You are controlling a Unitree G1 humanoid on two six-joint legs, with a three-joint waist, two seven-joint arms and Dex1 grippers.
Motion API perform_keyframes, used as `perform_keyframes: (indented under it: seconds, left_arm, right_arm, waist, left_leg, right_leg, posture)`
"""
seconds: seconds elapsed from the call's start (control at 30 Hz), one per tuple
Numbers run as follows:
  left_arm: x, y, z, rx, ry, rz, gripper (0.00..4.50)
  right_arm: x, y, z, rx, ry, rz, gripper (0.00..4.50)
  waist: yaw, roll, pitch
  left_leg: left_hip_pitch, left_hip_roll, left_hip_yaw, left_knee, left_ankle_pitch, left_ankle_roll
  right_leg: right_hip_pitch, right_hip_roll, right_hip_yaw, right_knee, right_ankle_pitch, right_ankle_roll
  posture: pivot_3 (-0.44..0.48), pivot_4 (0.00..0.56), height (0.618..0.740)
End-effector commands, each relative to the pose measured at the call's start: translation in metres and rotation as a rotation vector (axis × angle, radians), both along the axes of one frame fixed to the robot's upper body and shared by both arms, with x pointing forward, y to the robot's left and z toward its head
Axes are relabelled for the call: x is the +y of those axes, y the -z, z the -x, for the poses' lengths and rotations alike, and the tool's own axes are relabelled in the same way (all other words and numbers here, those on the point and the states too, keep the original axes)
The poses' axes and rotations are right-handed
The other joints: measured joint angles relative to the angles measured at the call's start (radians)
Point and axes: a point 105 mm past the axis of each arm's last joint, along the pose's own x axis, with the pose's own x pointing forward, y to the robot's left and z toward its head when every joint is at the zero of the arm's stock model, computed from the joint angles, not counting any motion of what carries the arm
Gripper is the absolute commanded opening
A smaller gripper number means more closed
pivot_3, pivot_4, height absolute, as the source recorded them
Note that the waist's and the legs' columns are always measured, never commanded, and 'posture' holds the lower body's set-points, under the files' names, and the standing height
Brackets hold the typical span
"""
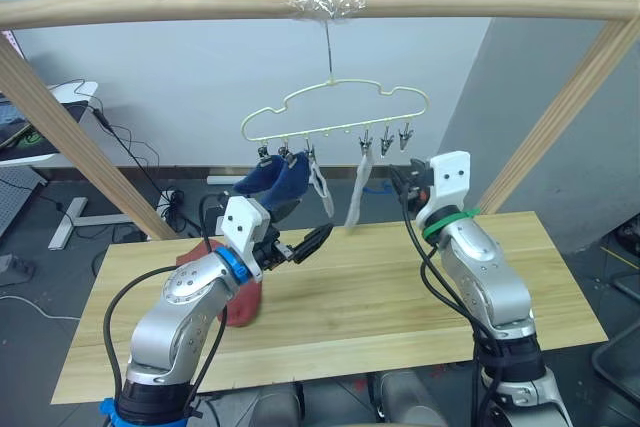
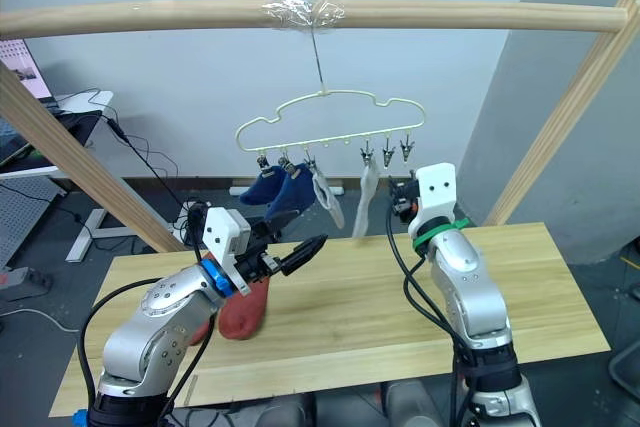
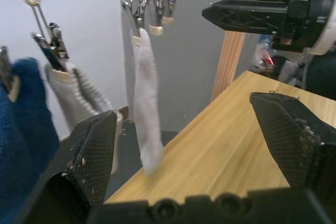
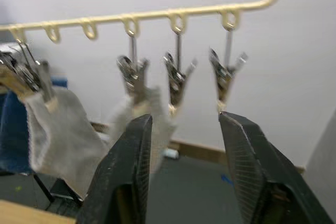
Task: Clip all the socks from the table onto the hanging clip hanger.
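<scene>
**Q:** Where is the clip hanger, and what is on it?

**A:** The clip hanger point(image 1: 335, 112) hangs by its hook from the wooden pole point(image 1: 180, 5), above the far edge of the counter point(image 1: 400, 287). On its left group of clips hang two blue socks point(image 1: 272, 183) and one light grey sock point(image 1: 321, 187). A second light grey sock point(image 1: 357, 192) hangs from the first clip of the right group. The two remaining clips point(image 1: 395, 137) on the right carry nothing.

**Q:** What socks lie on the counter?

**A:** Rust-red sock fabric point(image 1: 245, 304) lies on the counter's left part, partly hidden behind the left arm. Whether it is one sock or two cannot be told.

**Q:** State of the left tool?

**A:** The left tool point(image 1: 312, 242) is raised above the counter, just below the blue socks. Its fingers stand apart and grip nothing; the left wrist view shows the grey socks and the counter between them.

**Q:** State of the right tool?

**A:** The right tool point(image 4: 184, 166) is raised at the counter's far edge, below the right clip group. Its fingers stand apart and are empty. The right wrist view looks up at the three right-hand clips, just beyond the fingertips point(image 4: 137, 129), not touching them.
</scene>
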Motion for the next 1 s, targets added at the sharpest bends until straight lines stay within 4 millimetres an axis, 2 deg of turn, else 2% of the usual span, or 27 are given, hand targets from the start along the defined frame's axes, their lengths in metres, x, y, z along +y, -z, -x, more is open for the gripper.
perform_keyframes:
  seconds: [0.03,0.37,1.0]
  left_arm:
    - [-0.004,-0.020,0.006,-0.088,0.004,0.021,4.50]
    - [-0.003,-0.021,0.009,-0.091,0.010,0.022,4.50]
    - [-0.004,-0.023,0.012,-0.091,0.014,0.013,4.50]
  right_arm:
    - [0.003,-0.018,-0.006,-0.082,0.016,-0.015,1.97]
    - [0.001,-0.024,-0.031,-0.087,0.102,-0.064,1.97]
    - [0.004,-0.023,-0.050,-0.068,0.154,-0.101,1.97]
  waist:
    - [0.008,0.000,0.000]
    - [0.021,0.000,0.000]
    - [0.022,0.000,0.000]
  left_leg:
    - [0.000,0.000,0.000,0.000,0.000,0.000]
    - [0.000,0.000,0.000,0.000,0.000,0.000]
    - [0.001,0.000,0.000,0.001,0.000,0.000]
  right_leg:
    - [0.000,0.000,0.000,0.000,0.000,0.000]
    - [0.000,0.000,0.000,0.000,0.000,0.000]
    - [0.000,0.000,0.000,0.003,0.000,-0.001]
  posture:
    - [-0.027,0.103,0.740]
    - [-0.008,0.104,0.740]
    - [0.015,0.113,0.740]
